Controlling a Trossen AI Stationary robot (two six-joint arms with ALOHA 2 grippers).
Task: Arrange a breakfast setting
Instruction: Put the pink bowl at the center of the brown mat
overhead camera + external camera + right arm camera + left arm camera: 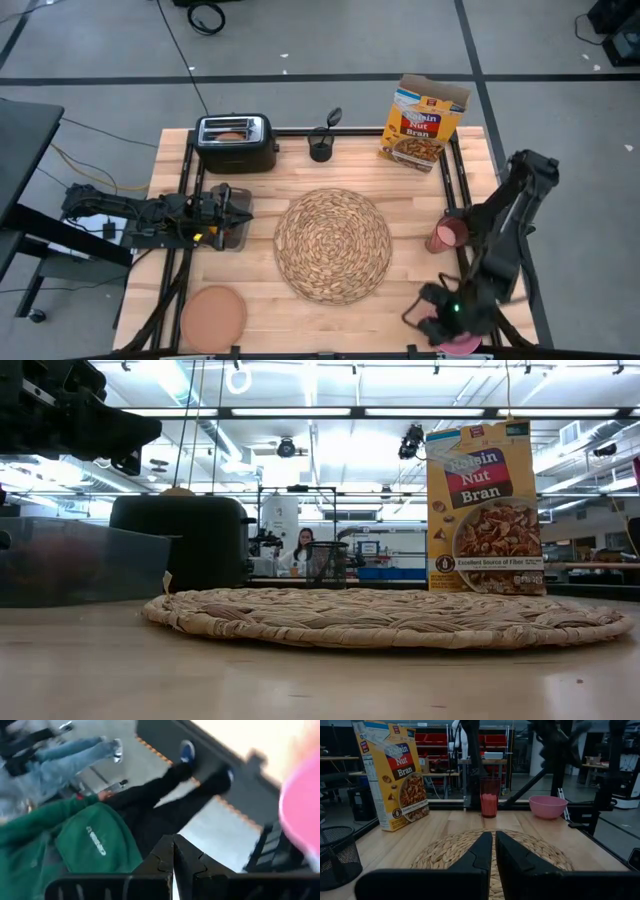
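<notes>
Wooden table (420, 190), straw placemat (332, 243), closed claws apart.

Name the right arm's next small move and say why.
Probably open the right pincer and lower it onto the pink bowl: it is shut beside the bowl at the table's near right corner, and the woven placemat is bare.

Even overhead light in the high view; faint shadows on the counter (400, 190). Low view: ceiling strip lights (300, 410) glare, near counter surface soft. Left wrist view dim, its foreground dark. Right wrist view motion-blurred throughout, with a smeared pink bowl (302, 815) at one edge.
</notes>
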